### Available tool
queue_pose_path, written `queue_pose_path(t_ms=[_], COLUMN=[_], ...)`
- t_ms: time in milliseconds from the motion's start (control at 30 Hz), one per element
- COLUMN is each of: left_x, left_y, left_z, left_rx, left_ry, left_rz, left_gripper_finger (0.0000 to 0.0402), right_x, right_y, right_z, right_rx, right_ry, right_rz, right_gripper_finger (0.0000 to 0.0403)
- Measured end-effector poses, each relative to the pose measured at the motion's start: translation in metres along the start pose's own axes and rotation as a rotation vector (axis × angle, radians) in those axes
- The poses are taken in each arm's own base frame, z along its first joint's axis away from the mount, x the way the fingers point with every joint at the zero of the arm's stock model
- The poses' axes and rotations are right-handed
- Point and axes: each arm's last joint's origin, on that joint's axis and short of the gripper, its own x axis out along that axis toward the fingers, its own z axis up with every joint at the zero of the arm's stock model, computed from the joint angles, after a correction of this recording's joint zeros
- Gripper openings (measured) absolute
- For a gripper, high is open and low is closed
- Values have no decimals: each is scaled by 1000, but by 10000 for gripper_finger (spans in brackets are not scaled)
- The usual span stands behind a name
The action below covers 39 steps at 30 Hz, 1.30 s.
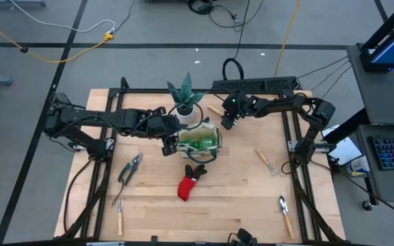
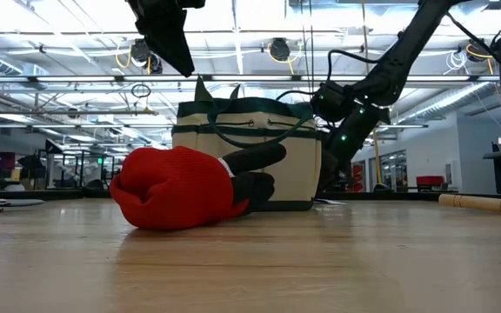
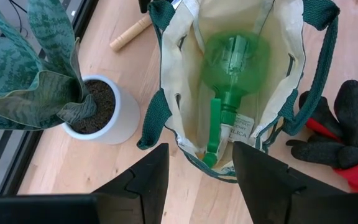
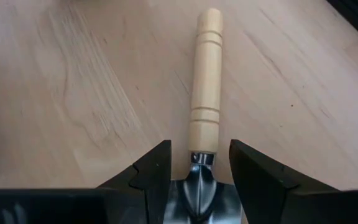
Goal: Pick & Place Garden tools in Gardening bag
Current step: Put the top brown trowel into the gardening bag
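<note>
Now, right jaws: spread, straddling the neck of a wooden-handled trowel (image 4: 205,93) lying flat on the table (image 1: 238,198), behind the gardening bag (image 1: 200,142).
Right gripper (image 4: 197,168): low over that trowel, at its metal end.
Left jaws: spread, holding nothing.
Left gripper (image 3: 194,171): hovering above the bag's open mouth.
Bag contents: green spray bottle (image 3: 232,74) lying inside.
Beside the bag: red-and-black glove (image 1: 190,183) in front, potted plant (image 1: 185,102) behind.
Elsewhere: pruning shears (image 1: 131,167), fork (image 1: 120,213), two more trowels (image 1: 284,213).
</note>
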Motion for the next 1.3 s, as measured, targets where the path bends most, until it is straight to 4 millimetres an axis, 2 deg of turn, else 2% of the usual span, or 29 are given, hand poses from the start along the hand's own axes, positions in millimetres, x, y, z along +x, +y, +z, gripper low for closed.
queue_pose_path(t_ms=[567,767,900,1133,1300], left_x=[0,0,0,0,0], left_y=[0,0,0,0,0], left_z=[0,0,0,0,0], left_rx=[-1,0,-1,-1,-1], left_ry=[0,0,0,0,0], left_rz=[0,0,0,0,-1], left_gripper_finger=[184,184,184,184,184], right_x=[0,0,-1,-4,-4], right_y=[2,2,2,3,10], right_z=[-6,-6,-11,-18,-26], right_rx=[-58,-58,-88,-123,-177], right_ry=[58,63,116,203,279], right_rz=[4,5,9,26,45], right_gripper_finger=[88,84,72,25,8])
